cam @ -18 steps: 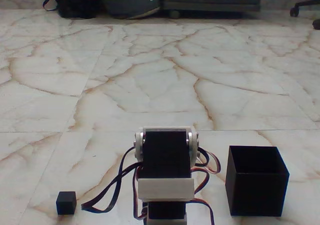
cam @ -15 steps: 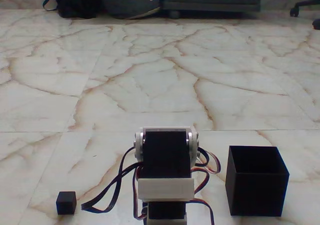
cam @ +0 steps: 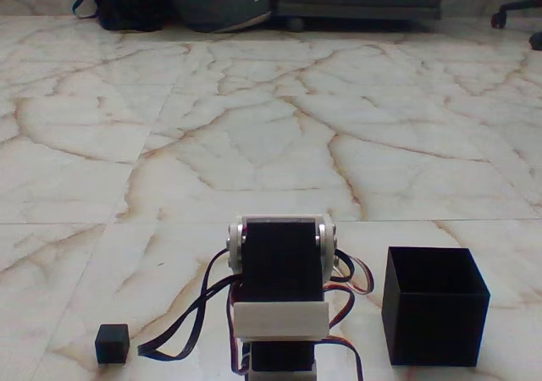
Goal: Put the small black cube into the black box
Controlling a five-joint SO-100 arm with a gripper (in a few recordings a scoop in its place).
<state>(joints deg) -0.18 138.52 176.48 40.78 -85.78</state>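
Black servo housing and white brackets are filling the near centre of the fixed view, where the arm point(cam: 279, 300) is sitting folded low with its red and black cables point(cam: 190, 326) trailing to the left. Nothing is changing across the last half second: arm, cables and both task items are holding the same places, so the pick is not yet under way. The gripper itself is not resolving from this angle, being apparently tucked behind the folded joints, so whether it is open, closed or holding anything cannot be told.

To the arm's left in this view, near the front edge, the small black cube point(cam: 112, 344) is resting on the marble floor point(cam: 271, 144), apart from the cable loop and untouched. To the arm's right, just beside it, the black box point(cam: 434, 305) is standing upright with its open top facing up and its interior appearing empty. Farther back, bags point(cam: 182, 0) are lying against the rear wall.

Judgement: the task is standing at its start; a reach to the left is the step outstanding.
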